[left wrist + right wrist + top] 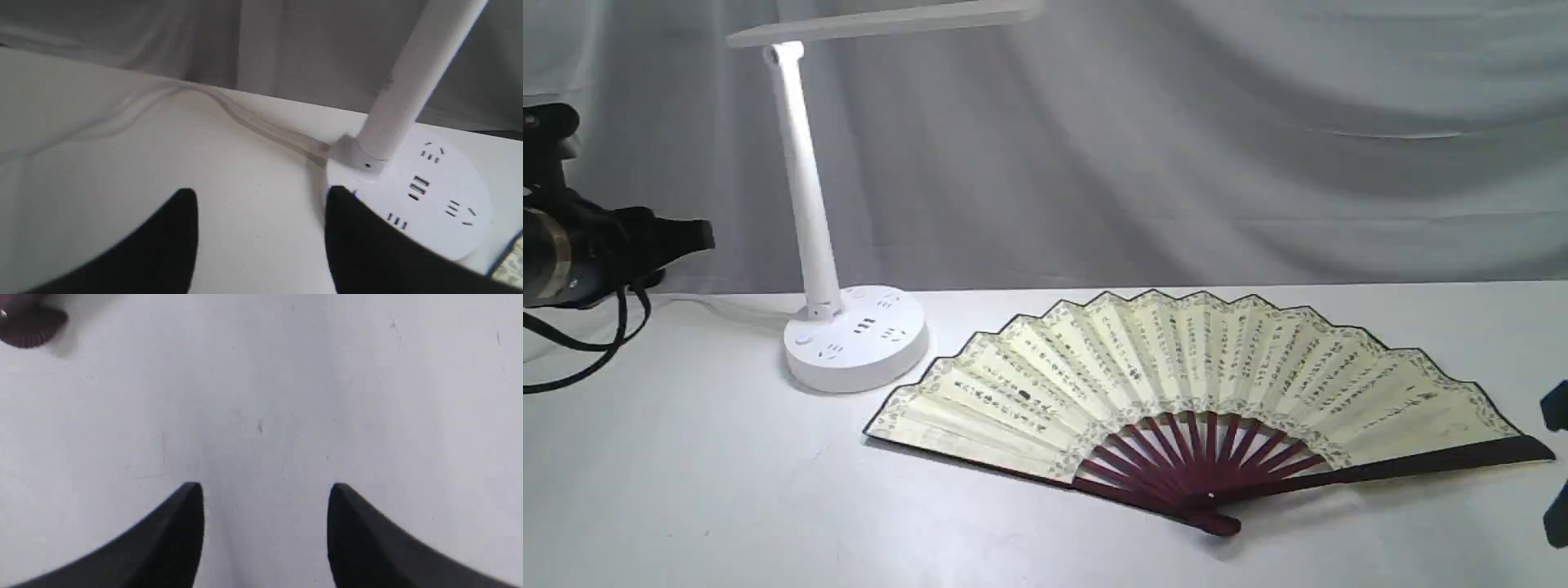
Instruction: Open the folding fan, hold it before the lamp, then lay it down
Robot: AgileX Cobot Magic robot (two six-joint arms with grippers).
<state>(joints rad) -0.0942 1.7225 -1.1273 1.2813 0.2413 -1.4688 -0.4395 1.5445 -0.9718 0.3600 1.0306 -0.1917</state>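
Note:
The folding fan [1192, 392] lies spread open and flat on the white table, cream pleats with black calligraphy and maroon ribs meeting at a pivot near the front. Its pivot end [28, 328] shows in the right wrist view, and a corner of its patterned border [510, 265] in the left wrist view. The white lamp [849, 327] stands to the fan's left, with a slim stem, a bar head and a round socket base [429, 196]. My left gripper [261, 196] is open beside the lamp base, holding nothing. My right gripper [263, 490] hangs open over bare table, right of the fan.
The lamp's white cord [261, 122] runs across the table behind the base. A grey cloth backdrop [1176, 147] hangs behind the table. My left arm [596, 245] sits at the far left edge with black cables drooping below it.

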